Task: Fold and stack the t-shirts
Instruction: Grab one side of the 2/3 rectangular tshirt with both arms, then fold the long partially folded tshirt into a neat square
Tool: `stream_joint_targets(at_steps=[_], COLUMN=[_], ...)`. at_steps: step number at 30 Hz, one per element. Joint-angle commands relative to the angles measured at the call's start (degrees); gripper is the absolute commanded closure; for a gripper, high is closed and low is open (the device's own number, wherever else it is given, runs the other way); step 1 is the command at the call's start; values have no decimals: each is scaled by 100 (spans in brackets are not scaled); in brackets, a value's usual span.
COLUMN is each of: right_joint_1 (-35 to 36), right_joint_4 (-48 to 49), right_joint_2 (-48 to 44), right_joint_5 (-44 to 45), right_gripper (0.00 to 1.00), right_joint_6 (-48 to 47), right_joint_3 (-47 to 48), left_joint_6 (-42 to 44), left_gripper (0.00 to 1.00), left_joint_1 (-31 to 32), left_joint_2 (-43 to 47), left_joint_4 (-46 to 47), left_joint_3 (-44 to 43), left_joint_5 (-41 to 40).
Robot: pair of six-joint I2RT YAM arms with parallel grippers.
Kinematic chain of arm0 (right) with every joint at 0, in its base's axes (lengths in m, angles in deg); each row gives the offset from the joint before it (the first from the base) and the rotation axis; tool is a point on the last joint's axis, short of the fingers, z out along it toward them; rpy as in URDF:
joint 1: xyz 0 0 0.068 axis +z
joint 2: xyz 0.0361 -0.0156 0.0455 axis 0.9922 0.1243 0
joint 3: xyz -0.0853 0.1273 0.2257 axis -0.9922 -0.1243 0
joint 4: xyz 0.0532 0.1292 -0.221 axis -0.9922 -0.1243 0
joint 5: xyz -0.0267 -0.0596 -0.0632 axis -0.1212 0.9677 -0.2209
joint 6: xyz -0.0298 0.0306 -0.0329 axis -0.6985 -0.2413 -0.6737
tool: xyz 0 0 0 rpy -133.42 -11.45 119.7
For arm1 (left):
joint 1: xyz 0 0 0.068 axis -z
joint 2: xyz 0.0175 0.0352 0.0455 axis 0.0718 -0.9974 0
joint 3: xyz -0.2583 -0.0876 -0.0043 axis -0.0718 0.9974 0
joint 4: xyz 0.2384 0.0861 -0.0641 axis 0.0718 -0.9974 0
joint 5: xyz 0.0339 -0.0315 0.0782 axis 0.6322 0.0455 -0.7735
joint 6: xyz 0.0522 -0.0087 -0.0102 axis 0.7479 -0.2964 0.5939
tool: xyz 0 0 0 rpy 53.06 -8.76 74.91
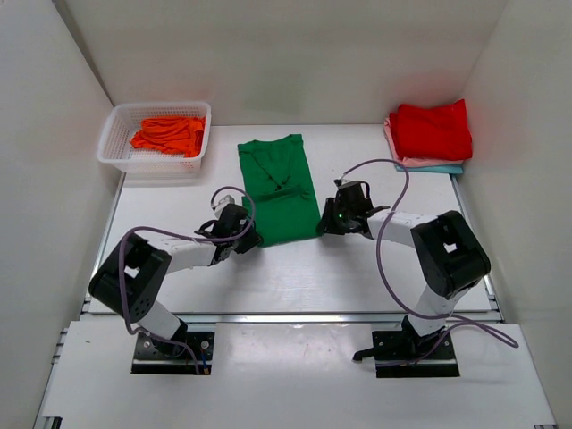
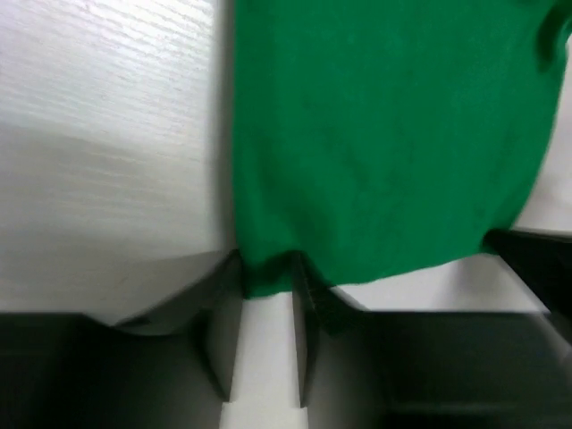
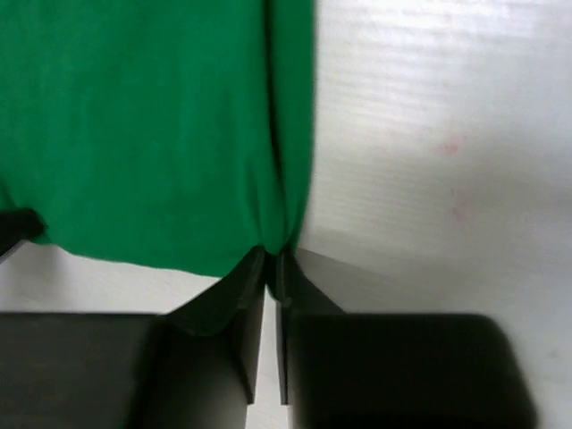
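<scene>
Basket (image 1: pixel 109 147) holds orange shirt (image 1: pixel 168 134) | folded stack (image 1: pixel 431 134) far right — green shirt (image 1: pixel 279 189) between

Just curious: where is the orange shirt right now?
In the top view, the orange t-shirt lies bunched in the white basket at the far left corner, left of the green t-shirt.

Left end effector (image 2: pixel 266 273) ajar — right end effector (image 3: pixel 271 261) pinched.
</scene>
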Motion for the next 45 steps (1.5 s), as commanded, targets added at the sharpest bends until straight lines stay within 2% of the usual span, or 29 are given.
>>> stream_joint_targets(at_steps=[1,2,6,10,14,16,19,21,27,30,34,35,45], right_joint_1=[4,47,284,863,1575,1787,1885,1876,1333,867,199,-107,-901], right_joint_4=[-5,47,-101,-434,-847,-936,-1147,-1374,-2025,-2123,-2298,-2473,-2571], right_joint_2=[102,23,-600,-1443,-2497,-2980,-3641,-3914,-3907,-3661,-3327,-2865,-1492], right_joint_5=[-49,-58,56,249,486,548,339,154,-584,-936,-1454,-1690,-1965], right_gripper=[100,100,99,100,100,100,100,100,100,100,100,100,100], right_joint_6=[59,111,269,568,980,1262,1377,1325,667,428,-10,-333,-943], right_joint_3=[-154,-312,-988,-1560,-2193,-2544,-2739,-2643,-1756,-1246,-694,-256,1266], left_joint_6=[-167,-194,235,263,272,263,298,254,658,1079,1448,1606,1845], left_gripper=[94,100,100,100,100,100,100,100,100,100,100,100,100], left_joint_1=[37,29,221,240,187,152,169,230,117,-216,-743,-988,-1325], left_joint_2=[-232,-250,127,1365,3137,4140,4916,5076,4516,4005,3242,2787,1106], left_joint_4=[549,576,-301,-935,-1751,-2269,-2675,-2798,-2852,-2825,-2562,-2457,-2034], left_joint_3=[149,175,271,1394,2274,2372,2382,2224,1276,424,-254,-716,-2011], left_joint_5=[190,217,-72,59,68,191,471,577,1017,1105,1543,1762,2019])
